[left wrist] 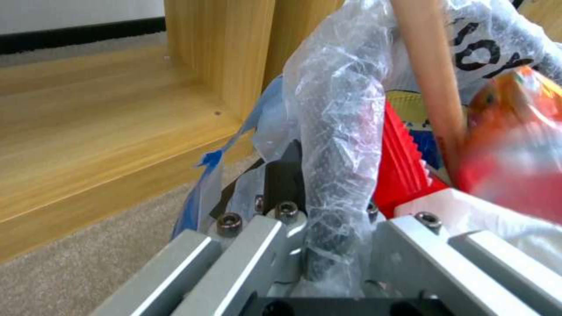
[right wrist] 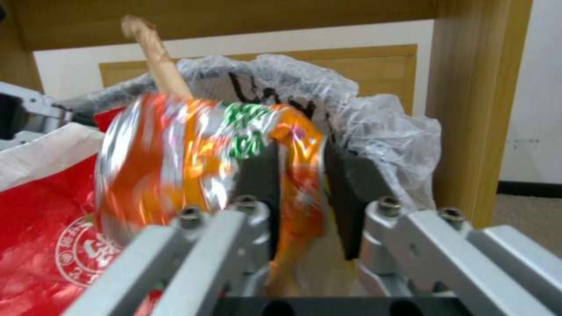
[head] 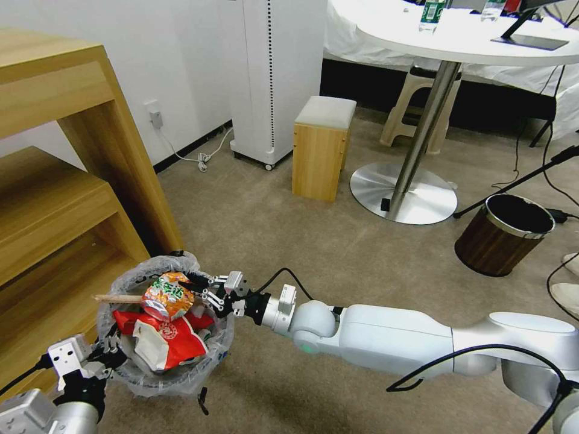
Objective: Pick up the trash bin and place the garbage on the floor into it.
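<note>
Orange wrapper: a crumpled orange foil wrapper sits on top of the heap in the trash bin, and the right gripper is at its edge. From the right wrist, the wrapper has its crumpled edge between the two dark pads, which stand a narrow way apart with the foil in the gap.
Right gripper: reached across from the robot's right, level with the bin's rim, jaws only slightly parted around the wrapper's edge; whether they press on it or have just let go cannot be told.
Left gripper: the left gripper is at the near rim of the bin, closed on the rim and its clear bag; the left wrist camera has the crinkled plastic and dark rim running up between its fingers.
Trash bin: held close beside the wooden shelf unit, above the beige carpet.
Contents: red wrappers under the orange one, a wooden stick poking out toward the shelf side, and a scrap of blue hanging over the rim.
Elsewhere: a brown wood-look bin stands well apart, near the base of the round table.
</note>
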Motion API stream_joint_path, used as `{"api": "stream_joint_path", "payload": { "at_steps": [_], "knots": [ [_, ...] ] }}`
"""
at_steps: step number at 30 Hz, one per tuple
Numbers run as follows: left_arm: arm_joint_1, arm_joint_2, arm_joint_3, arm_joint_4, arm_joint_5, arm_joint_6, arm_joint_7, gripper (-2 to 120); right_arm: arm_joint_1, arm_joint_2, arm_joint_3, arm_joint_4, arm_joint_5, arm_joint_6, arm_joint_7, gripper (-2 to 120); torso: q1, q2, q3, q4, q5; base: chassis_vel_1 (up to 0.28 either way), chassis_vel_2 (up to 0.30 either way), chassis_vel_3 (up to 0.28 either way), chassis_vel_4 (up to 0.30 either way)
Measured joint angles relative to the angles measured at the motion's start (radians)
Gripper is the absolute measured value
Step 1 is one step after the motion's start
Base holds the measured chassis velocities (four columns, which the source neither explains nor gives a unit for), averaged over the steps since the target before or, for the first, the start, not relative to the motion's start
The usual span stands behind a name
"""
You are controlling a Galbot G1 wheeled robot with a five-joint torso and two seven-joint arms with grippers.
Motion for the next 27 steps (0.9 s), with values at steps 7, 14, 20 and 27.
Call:
{"api": "stream_joint_path", "payload": {
  "at_steps": [7, 14, 20, 27],
  "knots": [
    [-0.003, 0.007, -0.005, 0.01, -0.019, 0.005, -0.004, 1, -0.003, 0.014, 0.002, 0.011, 0.001, -0.001, -0.007, 50, 0.0, 0.0, 0.0, 0.0, -0.0002, 0.0, 0.0, 0.0, 0.0],
    [-0.003, 0.012, -0.002, 0.025, -0.02, 0.008, -0.006, 1, -0.011, 0.036, 0.013, 0.05, -0.005, 0.0, 0.025, 85, 0.0, 0.0, 0.0, 0.0001, -0.0001, 0.0, 0.0, 0.0, 0.0],
    [-0.001, 0.021, 0.0, 0.05, -0.016, 0.008, -0.006, 1, -0.023, 0.033, 0.062, 0.117, 0.005, -0.003, 0.062, 100, 0.0, 0.0, 0.0, 0.0001, -0.0001, 0.0, 0.0, 0.0, 0.0],
    [-0.004, 0.049, 0.009, 0.086, -0.015, 0.012, -0.006, 1, -0.041, -0.014, 0.142, 0.186, 0.002, -0.009, 0.085, 100, 0.0, 0.0, 0.0, 0.0, 0.0, 0.0, 0.0, 0.0, 0.0]
  ]
}}
